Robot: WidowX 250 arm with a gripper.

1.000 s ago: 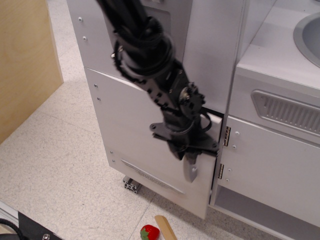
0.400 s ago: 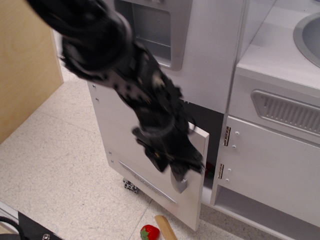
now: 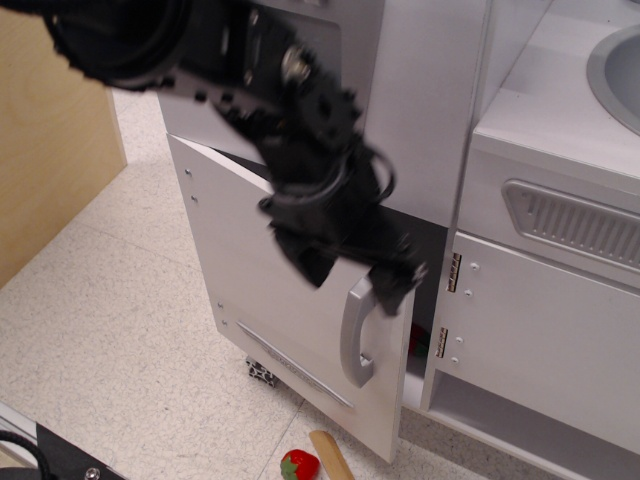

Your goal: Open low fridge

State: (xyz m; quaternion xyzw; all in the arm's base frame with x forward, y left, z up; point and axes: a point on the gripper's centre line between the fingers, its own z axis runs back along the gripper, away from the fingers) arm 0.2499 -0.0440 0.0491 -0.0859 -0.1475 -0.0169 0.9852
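Now the low fridge [image 3: 270,280] sits at the bottom of the white toy cabinet, and its plain white door stands partly ajar, the right edge swung out toward the near side so that a dark gap shows between it and the cabinet frame. One grey curved bar handle [image 3: 356,335] runs upright along the door's right edge, and one long shallow groove crosses the lower part of the panel. The black robot arm [image 3: 250,90] reaches down from the upper left, and its gripper [image 3: 390,280] is at the top of that handle, against the door's upper right corner. The view is blurred there, so I cannot tell whether the fingers are spread or pressed together on the bar. Inside the gap a small red spot [image 3: 416,340] shows, too dim to name. To the right, two silver hinges [image 3: 454,272] sit on the neighbouring white door, one above the other, and above it is one grey slotted vent [image 3: 575,225]. On the speckled floor [image 3: 110,330] near the front lie one toy strawberry [image 3: 298,465] and one pale wooden stick [image 3: 332,457] just beside it. A wooden panel [image 3: 50,130] stands at the far left.
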